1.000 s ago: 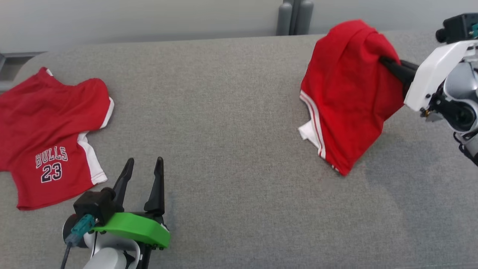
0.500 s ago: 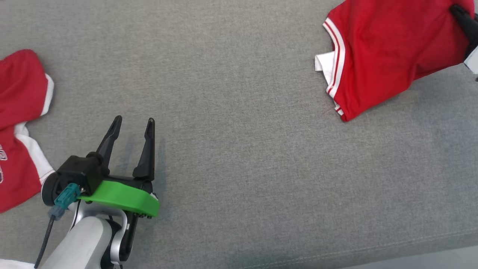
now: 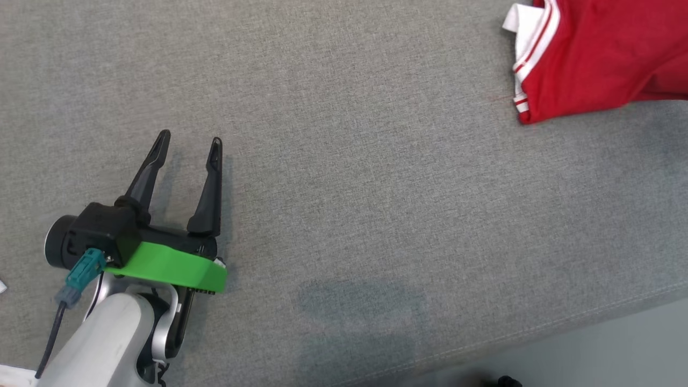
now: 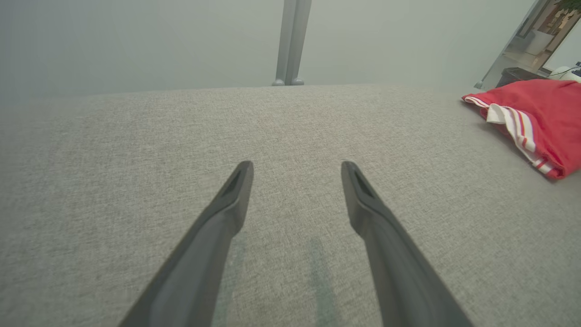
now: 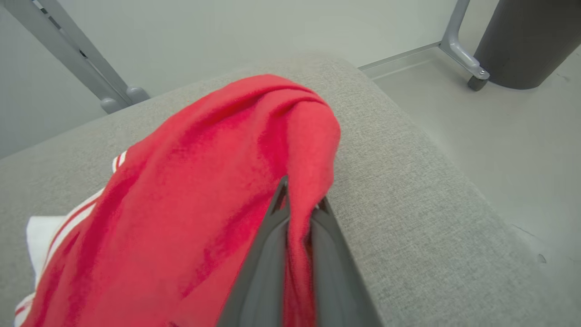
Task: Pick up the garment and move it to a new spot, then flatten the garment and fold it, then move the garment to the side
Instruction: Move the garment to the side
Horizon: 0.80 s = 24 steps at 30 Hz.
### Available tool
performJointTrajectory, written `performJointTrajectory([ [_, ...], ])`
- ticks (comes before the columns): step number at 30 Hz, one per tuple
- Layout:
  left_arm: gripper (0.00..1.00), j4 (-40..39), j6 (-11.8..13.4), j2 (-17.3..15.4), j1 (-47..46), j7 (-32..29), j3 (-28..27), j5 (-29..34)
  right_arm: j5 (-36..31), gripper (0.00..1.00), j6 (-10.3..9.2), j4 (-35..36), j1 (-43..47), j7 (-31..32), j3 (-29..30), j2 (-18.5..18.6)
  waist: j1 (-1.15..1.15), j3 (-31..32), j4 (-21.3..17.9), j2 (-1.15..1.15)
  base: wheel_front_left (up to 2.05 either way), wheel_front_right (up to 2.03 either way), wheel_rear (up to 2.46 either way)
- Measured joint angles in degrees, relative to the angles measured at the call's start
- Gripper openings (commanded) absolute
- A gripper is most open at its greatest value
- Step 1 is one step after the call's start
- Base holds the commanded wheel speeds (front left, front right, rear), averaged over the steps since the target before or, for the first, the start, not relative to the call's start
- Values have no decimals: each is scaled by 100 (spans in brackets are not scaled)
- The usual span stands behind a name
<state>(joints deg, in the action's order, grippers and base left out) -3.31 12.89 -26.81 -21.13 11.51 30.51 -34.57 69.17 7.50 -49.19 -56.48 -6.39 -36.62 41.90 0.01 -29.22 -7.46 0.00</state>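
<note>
Now the right tool (image 5: pixel 299 196) is clamped on a fold of the red knit garment with white striped trim (image 5: pixel 195 190). The cloth drapes over and ahead of it, hem lying on the grey fabric-covered worktop (image 3: pixel 376 188). The left tool (image 3: pixel 189 138) stands spread and empty, with the garment well off to its right. The pinch looks thin, so drag from the rough worktop could pull the cloth free or bunch it. Count: two garments, two tools, one worktop.

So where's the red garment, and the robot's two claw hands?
red garment (image 3: pixel 602 54), head view, its red body.
left gripper (image 3: pixel 190 137), head view, between its open fingertips.
right gripper (image 5: pixel 303 193), right wrist view, between fingertips pinching cloth.
</note>
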Motion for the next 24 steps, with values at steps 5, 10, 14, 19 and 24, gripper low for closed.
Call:
performJointTrajectory([
  [5, 100, -45, 0, -32, -52, -35, 30, 22, -160, 0, 1, -765, -221, -531, 60, -54, 0, -163, -47, 0, 0, 0, 0],
  [10, 100, -29, 4, -55, -60, -36, 46, 26, -456, 100, 1, -1502, -512, -791, 108, -236, 0, -189, -38, 0, 0, 0, 0],
  [14, 100, 29, 0, -9, -65, -32, 78, 25, -716, 100, 1, -1989, -704, -835, 277, -312, 0, -118, -29, 0, 0, 0, 0],
  [19, 100, 159, -29, 67, -58, 47, 87, -38, -1162, 100, 1, -2026, -783, -842, 682, -255, 0, 62, -19, 0, 0, 0, 0],
  [24, 100, 291, -73, 165, 3, 145, 90, -100, -1702, 100, 1, -1575, -600, -843, 1114, -215, 0, 330, -9, 0, 0, 0, 0],
])
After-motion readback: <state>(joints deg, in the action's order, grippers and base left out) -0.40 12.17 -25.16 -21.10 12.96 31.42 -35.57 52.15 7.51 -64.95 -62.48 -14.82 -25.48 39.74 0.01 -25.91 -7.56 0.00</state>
